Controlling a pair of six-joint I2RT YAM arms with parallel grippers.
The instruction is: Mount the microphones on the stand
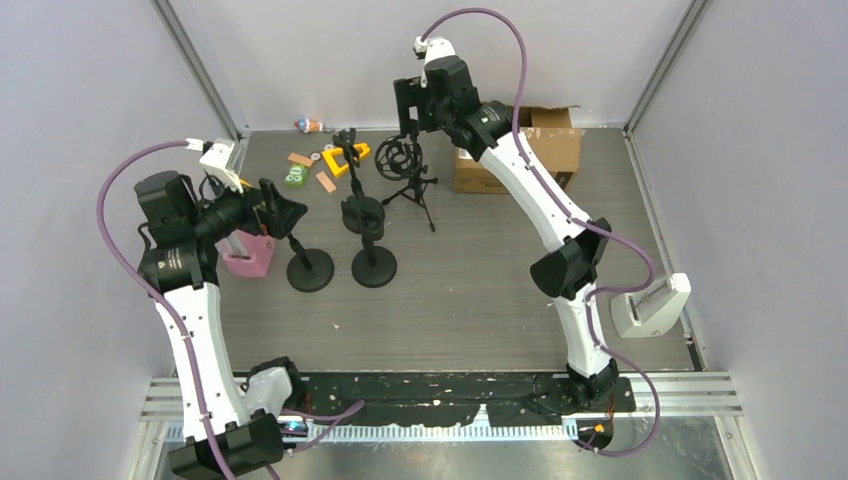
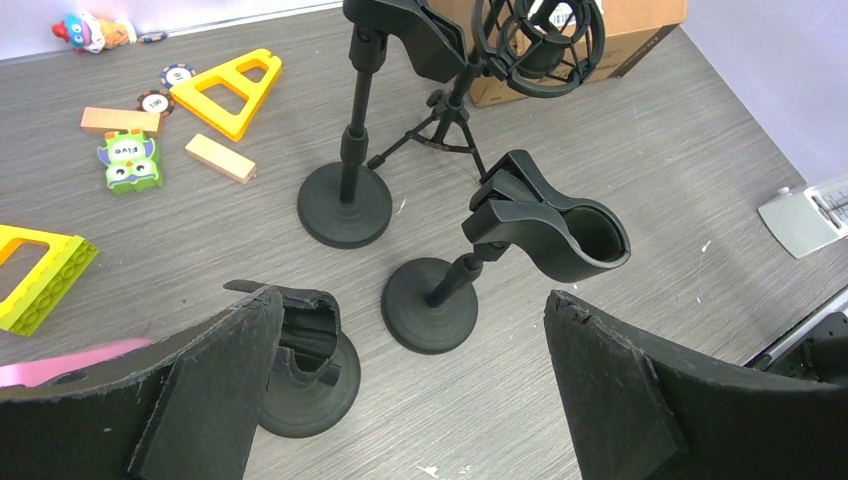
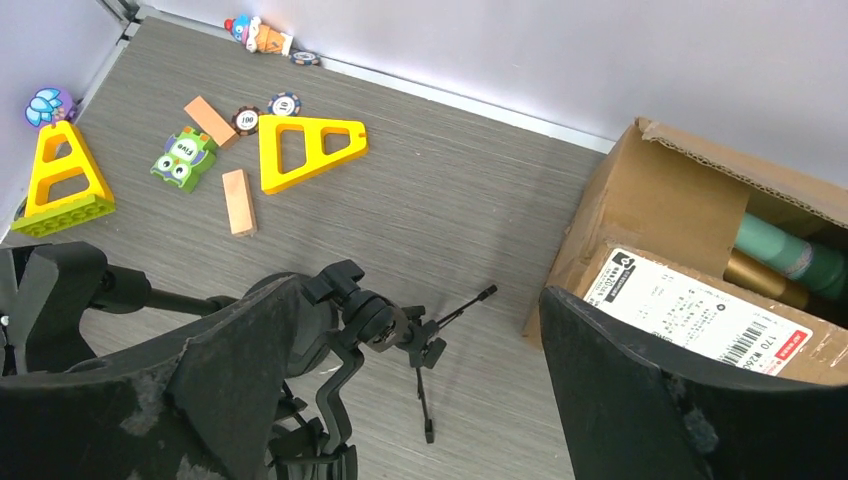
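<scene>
left hand (image 2: 412, 325) and right hand (image 3: 420, 300) both released, holding nothing; microphones (image 3: 790, 258) lie inside the cardboard box (image 3: 660, 205), stand clips (image 2: 565, 235) left of the box look empty, so none attached, all left to do

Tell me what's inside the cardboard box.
Inside the cardboard box lie a mint green microphone and a gold microphone, partly showing; a labelled cardboard panel covers the rest.
</scene>
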